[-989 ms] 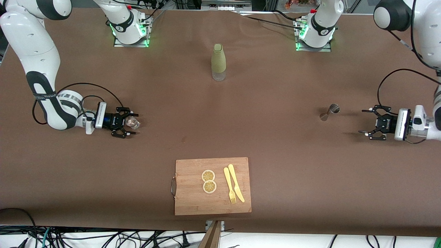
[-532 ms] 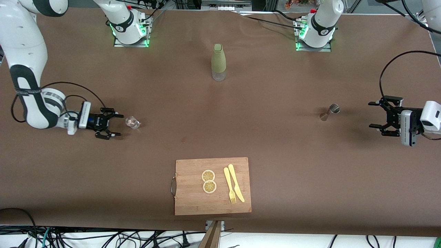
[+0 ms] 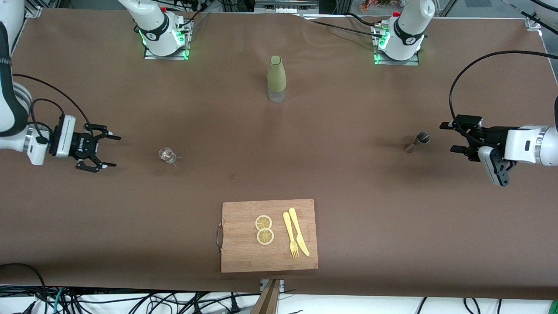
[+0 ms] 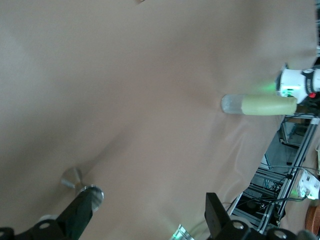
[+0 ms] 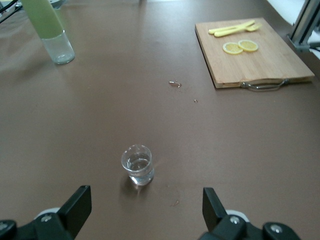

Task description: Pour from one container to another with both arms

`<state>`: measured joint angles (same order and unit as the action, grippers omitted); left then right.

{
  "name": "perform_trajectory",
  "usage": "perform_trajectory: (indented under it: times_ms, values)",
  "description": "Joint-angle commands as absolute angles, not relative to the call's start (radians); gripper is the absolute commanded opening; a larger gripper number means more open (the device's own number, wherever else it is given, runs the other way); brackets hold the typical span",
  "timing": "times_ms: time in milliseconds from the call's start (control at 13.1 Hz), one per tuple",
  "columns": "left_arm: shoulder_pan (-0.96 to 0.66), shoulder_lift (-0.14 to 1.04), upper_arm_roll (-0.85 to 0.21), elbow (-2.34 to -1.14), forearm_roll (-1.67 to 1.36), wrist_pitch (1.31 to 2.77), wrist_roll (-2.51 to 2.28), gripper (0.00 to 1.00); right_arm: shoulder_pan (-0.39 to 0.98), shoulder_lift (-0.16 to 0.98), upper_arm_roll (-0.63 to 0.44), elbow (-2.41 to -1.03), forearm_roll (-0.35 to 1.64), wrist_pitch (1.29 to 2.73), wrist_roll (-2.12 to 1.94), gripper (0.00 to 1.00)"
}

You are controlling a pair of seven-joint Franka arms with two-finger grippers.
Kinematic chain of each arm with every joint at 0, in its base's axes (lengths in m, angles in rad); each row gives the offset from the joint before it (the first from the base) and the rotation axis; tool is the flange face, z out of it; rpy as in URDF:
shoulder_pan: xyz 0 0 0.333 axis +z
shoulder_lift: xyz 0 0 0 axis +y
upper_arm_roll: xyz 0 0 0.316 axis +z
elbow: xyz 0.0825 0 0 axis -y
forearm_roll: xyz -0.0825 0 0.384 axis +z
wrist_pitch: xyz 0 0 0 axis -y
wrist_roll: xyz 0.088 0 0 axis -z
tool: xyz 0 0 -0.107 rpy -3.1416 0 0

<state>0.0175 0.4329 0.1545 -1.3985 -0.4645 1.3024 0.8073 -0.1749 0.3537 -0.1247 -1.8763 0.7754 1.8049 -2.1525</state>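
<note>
Even, bright overhead light — soft shadows; the left wrist view looks washed-out, blurred.

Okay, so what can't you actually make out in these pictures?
- Bottle: its sleeve hides how full it is, in every view.
- Jigger: too small in the front view to show its contents; the left gripper's finger partly covers it in the left wrist view.
- Both arms: cut off by the front view's edges.
- Specks by the glass: too small to identify.
</note>
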Motion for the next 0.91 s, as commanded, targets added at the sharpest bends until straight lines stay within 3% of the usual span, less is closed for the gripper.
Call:
perform_trajectory:
  times_ms: [0,228,608,837]
  values:
    - [-0.008,0.387,0.127,-1.410,-0.336,1.330,0.747,1.00,-0.129,0.209,-0.129,-1.934,0.652,1.847,-1.902,0.98]
    - [-0.003,0.376,0.121,-1.405,-0.262,1.459,0.873,1.00,-0.086,0.082,-0.123,-1.934,0.484,1.844,-1.549,0.98]
    - [-0.021,0.269,0.111,-1.362,-0.129,1.465,0.836,1.00,-0.029,-0.070,-0.092,-1.915,0.240,1.786,-0.998,0.98]
    - [-0.047,0.210,0.094,-1.365,-0.106,1.451,0.440,1.00,-0.002,-0.100,-0.043,-1.859,0.134,1.689,-0.641,0.99]
